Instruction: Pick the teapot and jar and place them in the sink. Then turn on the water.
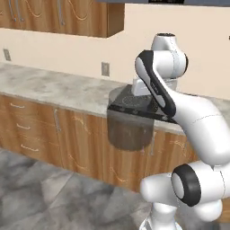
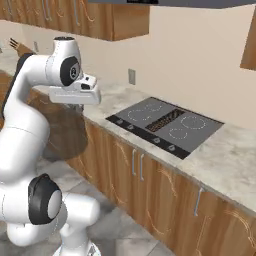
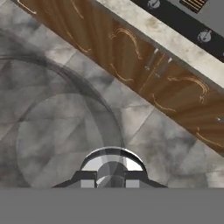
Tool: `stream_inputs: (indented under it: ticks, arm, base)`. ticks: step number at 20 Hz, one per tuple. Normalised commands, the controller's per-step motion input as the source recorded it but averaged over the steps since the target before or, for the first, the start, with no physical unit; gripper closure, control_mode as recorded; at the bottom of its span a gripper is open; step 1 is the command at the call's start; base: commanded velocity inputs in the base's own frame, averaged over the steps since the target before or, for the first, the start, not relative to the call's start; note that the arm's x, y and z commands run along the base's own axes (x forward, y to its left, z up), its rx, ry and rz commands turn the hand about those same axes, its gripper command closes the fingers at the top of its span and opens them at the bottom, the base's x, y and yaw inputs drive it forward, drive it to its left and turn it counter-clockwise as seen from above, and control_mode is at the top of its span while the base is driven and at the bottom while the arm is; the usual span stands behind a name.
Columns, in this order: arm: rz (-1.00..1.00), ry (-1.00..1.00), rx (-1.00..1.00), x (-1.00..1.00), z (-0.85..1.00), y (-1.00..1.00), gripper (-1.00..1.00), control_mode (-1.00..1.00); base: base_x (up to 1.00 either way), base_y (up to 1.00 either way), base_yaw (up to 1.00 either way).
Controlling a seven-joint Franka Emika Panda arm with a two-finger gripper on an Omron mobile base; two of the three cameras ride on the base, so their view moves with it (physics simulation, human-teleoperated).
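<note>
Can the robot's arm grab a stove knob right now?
Probably not yet. Its tool is shut on the big jar, so it's full. Nothing seems to block the knobs on the stove, though.

Glossy white arm (image 1: 197,121) of rounded tubular links; dark grey joint rings; black stripe along one link.

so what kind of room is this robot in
A kitchen, rendered rather than real by the look of it. A black cooktop is set into a speckled stone counter, with wooden cabinets below and more on the wall above.
</note>
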Motion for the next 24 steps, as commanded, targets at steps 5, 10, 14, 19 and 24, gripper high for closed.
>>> stream_inputs:
  ticks: [5,10,14,19,24]
  arm:
    - [0.00,0.00,0.00,0.00,0.00,0.00,1.00,1.00]
    - [0.00,0.00,0.00,0.00,0.00,0.00,1.00,1.00]
    - [0.00,0.00,0.00,0.00,0.00,0.00,1.00,1.00]
    - [0.00,0.00,0.00,0.00,0.00,0.00,1.00,1.00]
    - [0.00,0.00,0.00,0.00,0.00,0.00,1.00,1.00]
  base:
    - [-0.08,-0.06,-0.82]
    - [-0.03,-0.21,-0.75]
    - [-0.04,-0.35,-0.69]
    - [0.00,-0.36,-0.64]
    - [-0.02,-0.40,-0.63]
